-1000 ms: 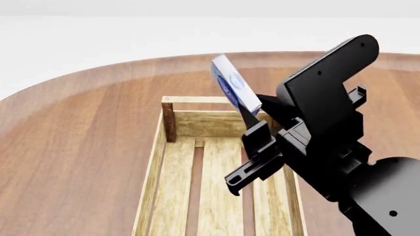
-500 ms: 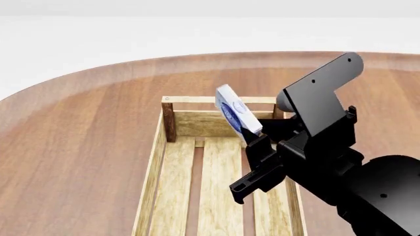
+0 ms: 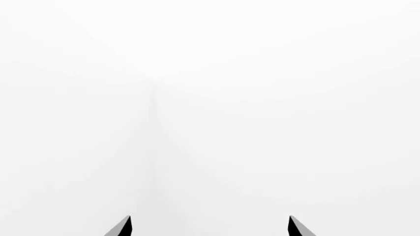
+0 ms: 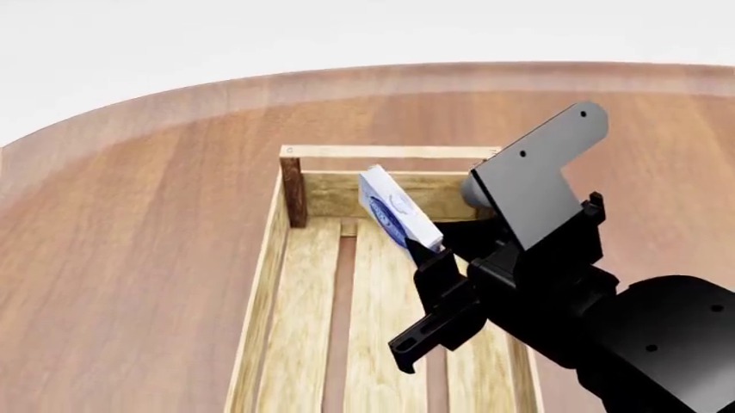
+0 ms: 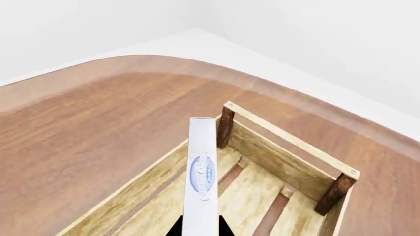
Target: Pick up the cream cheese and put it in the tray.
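Observation:
The cream cheese, a small flat white box with a blue oval logo, is held on edge and tilted above the tray. My right gripper is shut on its near end. In the right wrist view the cream cheese stands up from between the two dark fingertips of the right gripper, over the slatted bottom of the tray. The left wrist view shows only blank white and the two tips of my left gripper, set wide apart with nothing between them.
The tray sits on a round wooden table whose curved edge runs along the back. Dark brown corner posts stand at the tray's far end. My black right arm covers the tray's near right side.
My right gripper has carried the cream cheese downward, from above the tray's far rim to lower above the tray. The head view has tilted down a little.

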Controlling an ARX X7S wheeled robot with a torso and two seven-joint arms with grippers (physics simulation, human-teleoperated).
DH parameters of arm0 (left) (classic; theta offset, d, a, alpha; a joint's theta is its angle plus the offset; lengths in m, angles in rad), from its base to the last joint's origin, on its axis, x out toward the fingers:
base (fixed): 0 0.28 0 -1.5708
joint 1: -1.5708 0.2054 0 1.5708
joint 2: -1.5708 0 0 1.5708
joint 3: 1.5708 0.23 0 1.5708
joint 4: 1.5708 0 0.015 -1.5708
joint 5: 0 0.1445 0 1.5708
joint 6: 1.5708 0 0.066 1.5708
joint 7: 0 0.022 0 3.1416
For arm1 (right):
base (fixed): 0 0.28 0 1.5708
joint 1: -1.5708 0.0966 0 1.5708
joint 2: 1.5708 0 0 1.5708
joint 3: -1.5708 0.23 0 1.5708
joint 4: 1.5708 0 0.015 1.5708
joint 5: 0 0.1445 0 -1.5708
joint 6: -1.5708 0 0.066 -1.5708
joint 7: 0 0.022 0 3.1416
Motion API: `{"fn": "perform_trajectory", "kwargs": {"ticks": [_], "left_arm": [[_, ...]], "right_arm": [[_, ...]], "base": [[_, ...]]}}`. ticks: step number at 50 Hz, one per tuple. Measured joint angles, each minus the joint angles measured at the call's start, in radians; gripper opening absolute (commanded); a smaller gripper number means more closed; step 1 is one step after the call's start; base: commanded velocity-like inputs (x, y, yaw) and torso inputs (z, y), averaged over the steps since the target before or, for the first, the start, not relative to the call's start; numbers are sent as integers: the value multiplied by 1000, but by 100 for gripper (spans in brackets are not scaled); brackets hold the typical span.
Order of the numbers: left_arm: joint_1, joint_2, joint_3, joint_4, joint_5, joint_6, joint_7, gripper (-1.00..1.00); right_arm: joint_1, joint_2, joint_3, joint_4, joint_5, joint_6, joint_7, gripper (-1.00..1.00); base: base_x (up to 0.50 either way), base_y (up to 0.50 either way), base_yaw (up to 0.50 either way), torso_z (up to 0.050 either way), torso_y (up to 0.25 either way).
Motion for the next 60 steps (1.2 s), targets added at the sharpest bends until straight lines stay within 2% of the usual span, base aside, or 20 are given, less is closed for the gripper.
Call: {"fn": "perform_trajectory", "kwargs": {"ticks": [60], "left_arm": [[0, -11, 4, 0, 0, 8, -20, 100]], "right_arm": [[24, -19, -58, 23, -26, -13, -4, -100]], "base": [[0, 0, 0, 0, -131]]}}
